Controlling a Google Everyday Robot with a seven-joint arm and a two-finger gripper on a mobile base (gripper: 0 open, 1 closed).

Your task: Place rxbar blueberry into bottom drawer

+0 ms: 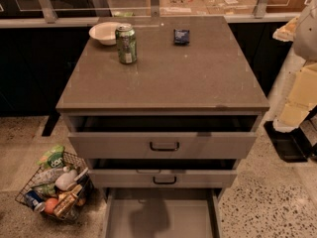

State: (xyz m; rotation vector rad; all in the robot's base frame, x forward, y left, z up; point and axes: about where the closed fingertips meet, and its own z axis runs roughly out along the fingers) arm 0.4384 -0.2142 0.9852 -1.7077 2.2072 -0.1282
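**Bar on the cabinet top, bottom drawer open**

I see the rxbar blueberry (182, 36) lying flat near the back edge of the cabinet top (168, 78), right of centre. It is well apart from the green can (126, 44), which stands upright just beside a white bowl (104, 32).

The bottom drawer (188, 217) is pulled out furthest of the three, and its grey floor shows. The two drawers above it are partly open.

The arm (299, 98) hangs at the right edge. The gripper (286, 142) looks to be the pale block at its end, right of the cabinet. It is open.

A wire basket (20, 196) of groceries sits on the floor to the left.
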